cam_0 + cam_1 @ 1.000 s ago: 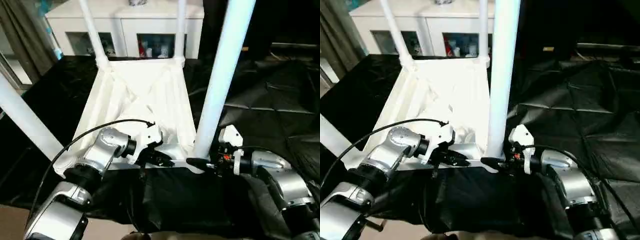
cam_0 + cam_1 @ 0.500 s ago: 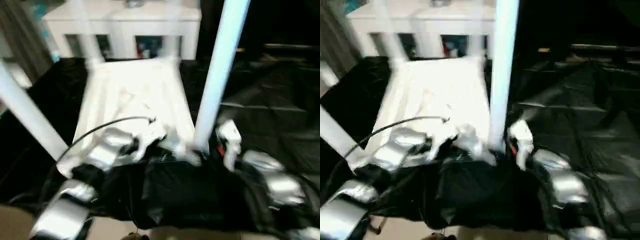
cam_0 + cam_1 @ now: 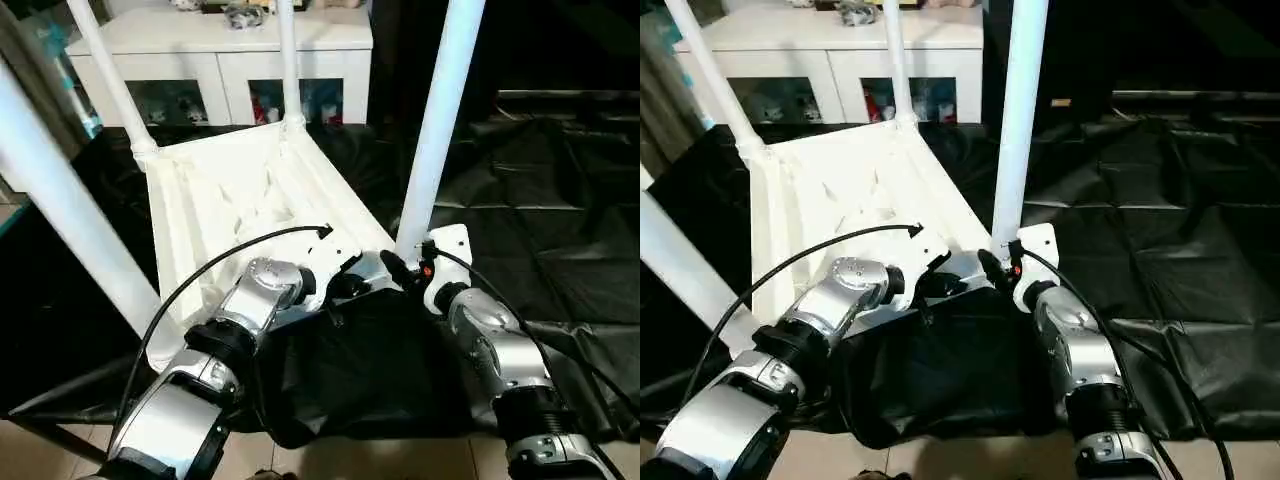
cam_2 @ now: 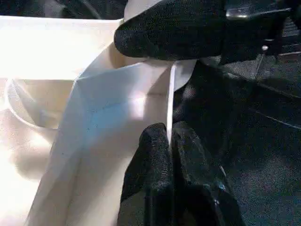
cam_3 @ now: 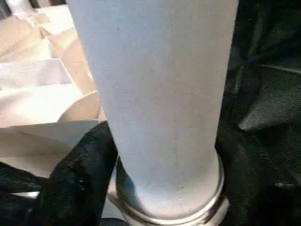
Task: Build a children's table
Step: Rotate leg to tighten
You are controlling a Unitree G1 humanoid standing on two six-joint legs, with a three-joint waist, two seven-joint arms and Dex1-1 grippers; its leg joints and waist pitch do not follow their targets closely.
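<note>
We see the tabletop (image 3: 235, 185) lying upside down on the black sheet (image 3: 540, 190) that covers the work table, ribbed underside up, with four white legs standing in its corner sockets. Two far legs (image 3: 288, 60) rise in front of the white cabinet (image 3: 220, 45); the near left leg (image 3: 70, 215) leans toward the picture's left edge.

We observe the left gripper (image 4: 170, 141) with its fingers pressed together, pinching the thin near edge of the tabletop close to the near right corner.

The right gripper (image 3: 400, 272) sits at the base of the near right leg (image 3: 440, 120), just above its socket. One black finger (image 5: 82, 174) lies against the side of this leg; the jaws stand spread about the tube. We cannot tell whether they clamp it. The two grippers are just beside each other.
</note>
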